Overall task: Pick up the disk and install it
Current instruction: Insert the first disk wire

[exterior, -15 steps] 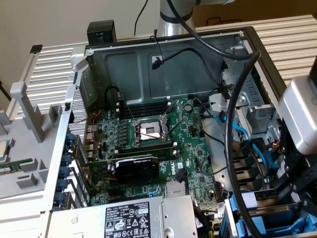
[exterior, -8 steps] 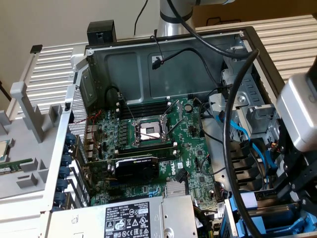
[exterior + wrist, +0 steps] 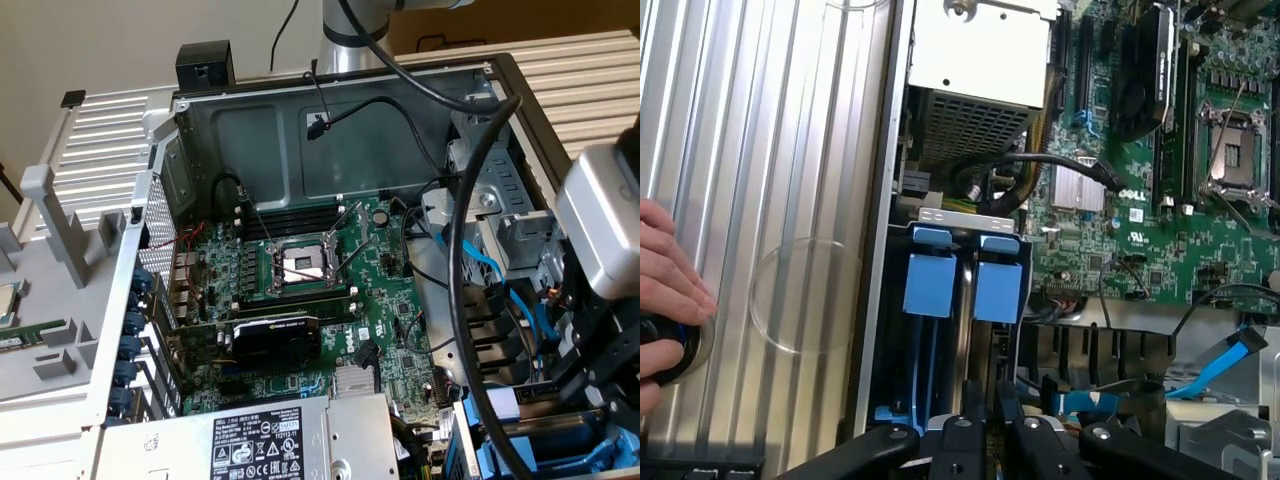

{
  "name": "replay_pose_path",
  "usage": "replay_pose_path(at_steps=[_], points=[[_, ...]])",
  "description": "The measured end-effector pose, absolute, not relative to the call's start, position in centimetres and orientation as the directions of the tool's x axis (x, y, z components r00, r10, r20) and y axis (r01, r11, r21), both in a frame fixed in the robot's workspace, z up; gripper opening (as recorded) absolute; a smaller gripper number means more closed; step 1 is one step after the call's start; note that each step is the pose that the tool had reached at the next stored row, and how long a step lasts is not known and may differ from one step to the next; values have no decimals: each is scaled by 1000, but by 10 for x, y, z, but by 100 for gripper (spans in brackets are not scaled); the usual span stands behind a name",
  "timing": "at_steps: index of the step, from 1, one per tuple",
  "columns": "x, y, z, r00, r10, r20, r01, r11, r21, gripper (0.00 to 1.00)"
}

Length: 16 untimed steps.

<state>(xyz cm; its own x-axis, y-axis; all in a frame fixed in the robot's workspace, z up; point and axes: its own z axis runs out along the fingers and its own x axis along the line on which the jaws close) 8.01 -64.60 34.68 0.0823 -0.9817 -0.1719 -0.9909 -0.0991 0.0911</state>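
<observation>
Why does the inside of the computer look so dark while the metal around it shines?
Exterior view: light hits the ribbed metal surface, while the case's back wall sits in shadow. Wrist view: the ribbed metal surface glares pale, with a faint ring-shaped gleam on it; the green board is evenly lit.

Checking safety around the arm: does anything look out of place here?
Yes: a person's hand rests on a round black knob on the ribbed metal plate right beside the open computer case, close to where the arm works.
</observation>
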Motion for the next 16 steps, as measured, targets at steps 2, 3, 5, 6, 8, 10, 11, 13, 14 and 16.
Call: replay_pose_path(at_steps=[2,3,5,6,8,10,11,13,14,16], points=[[80,-645,347,82,-983,-163,-991,-98,92,17],[80,-644,347,82,-984,-157,-991,-97,93,17],[80,-643,347,82,-986,-144,-991,-96,94,17],[80,-642,347,82,-987,-138,-991,-96,95,17],[80,-640,347,82,-988,-127,-991,-95,96,17],[80,-638,347,82,-989,-122,-991,-94,97,17],[80,-636,347,82,-989,-120,-991,-94,97,17],[80,-633,347,82,-990,-115,-991,-93,97,17],[80,-632,347,82,-990,-112,-991,-93,98,17],[79,-630,347,82,-991,-104,-991,-92,98,17]])
